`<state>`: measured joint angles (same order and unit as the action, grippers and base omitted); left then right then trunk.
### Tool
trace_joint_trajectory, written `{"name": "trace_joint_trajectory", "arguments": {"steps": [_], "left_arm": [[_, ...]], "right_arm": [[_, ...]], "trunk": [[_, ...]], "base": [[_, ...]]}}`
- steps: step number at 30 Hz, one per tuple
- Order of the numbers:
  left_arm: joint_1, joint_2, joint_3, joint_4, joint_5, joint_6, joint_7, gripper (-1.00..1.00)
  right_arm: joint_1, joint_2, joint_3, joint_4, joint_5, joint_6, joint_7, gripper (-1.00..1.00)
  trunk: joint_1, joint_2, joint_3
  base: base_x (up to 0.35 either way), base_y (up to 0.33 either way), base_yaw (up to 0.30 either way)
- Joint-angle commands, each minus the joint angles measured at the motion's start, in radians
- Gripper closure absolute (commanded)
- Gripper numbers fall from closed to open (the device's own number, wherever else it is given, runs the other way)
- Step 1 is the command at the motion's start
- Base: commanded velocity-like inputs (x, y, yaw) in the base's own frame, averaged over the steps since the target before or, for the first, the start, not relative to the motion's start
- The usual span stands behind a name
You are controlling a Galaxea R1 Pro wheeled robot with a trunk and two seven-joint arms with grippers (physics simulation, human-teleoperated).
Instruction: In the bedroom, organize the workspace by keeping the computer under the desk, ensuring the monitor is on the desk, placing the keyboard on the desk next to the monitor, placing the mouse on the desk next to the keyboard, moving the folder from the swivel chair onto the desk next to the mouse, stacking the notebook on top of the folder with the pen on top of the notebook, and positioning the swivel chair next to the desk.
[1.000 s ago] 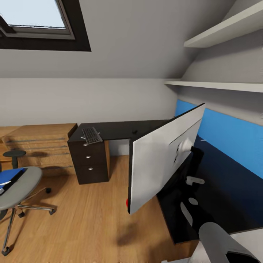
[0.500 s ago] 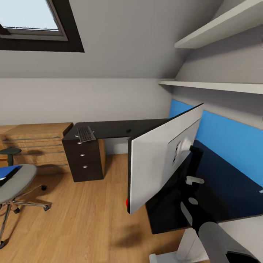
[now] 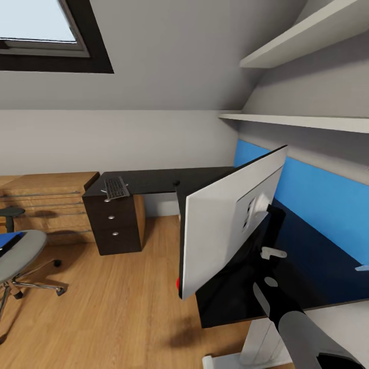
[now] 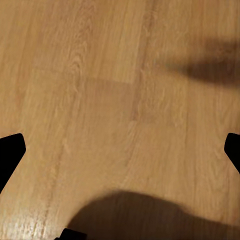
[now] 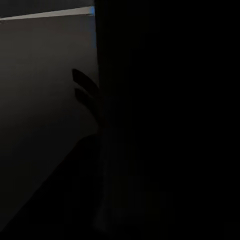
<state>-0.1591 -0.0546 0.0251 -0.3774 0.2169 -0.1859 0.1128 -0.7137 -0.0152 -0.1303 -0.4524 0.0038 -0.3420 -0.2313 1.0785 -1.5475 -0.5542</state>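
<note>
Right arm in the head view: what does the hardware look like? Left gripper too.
The right arm has a smooth light-grey shell near the camera, then black links with white oval and bracket-shaped markings toward the wrist. No cables show. The left gripper shows as two plain black fingertips, unmarked, against the wooden floor.

Monitor (image 3: 225, 225) above desk (image 3: 318, 256) at right; keyboard (image 3: 116, 187) on far desk end; swivel chair (image 3: 15, 253) left.

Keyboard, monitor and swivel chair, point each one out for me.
keyboard (image 3: 116, 187), head view, middle of its keys.
monitor (image 3: 220, 225), head view, its white back panel.
swivel chair (image 3: 18, 251), head view, its grey seat.
</note>
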Motion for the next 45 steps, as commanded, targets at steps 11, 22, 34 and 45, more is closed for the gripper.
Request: {"name": "trace_joint_trajectory", "arguments": {"steps": [11,22,34,45], "left_arm": [[0.0,-0.001,0.003,0.0,0.002,-0.003,0.001,-1.0],[0.0,-0.001,0.003,0.0,0.002,-0.003,0.001,-1.0],[0.0,-0.001,0.003,0.0,0.002,-0.003,0.001,-1.0],[0.0,-0.001,0.003,0.0,0.002,-0.003,0.001,-1.0]], "right_arm": [[-0.001,0.0,-0.008,0.067,-0.01,-0.007,-0.002,1.0],[0.0,0.0,-0.008,0.069,-0.009,-0.008,-0.001,1.0],[0.0,0.001,-0.007,0.071,-0.008,-0.008,0.001,1.0],[0.0,0.001,-0.006,0.072,-0.007,-0.008,0.001,1.0]], "trunk": [[0.0,0.0,-0.001],[0.0,0.0,-0.001],[0.0,0.0,-0.001],[0.0,0.0,-0.001]], "base": [[0.0,-0.202,0.0],[0.0,-0.042,0.0],[0.0,-0.001,0.0],[0.0,0.0,0.0]]}}
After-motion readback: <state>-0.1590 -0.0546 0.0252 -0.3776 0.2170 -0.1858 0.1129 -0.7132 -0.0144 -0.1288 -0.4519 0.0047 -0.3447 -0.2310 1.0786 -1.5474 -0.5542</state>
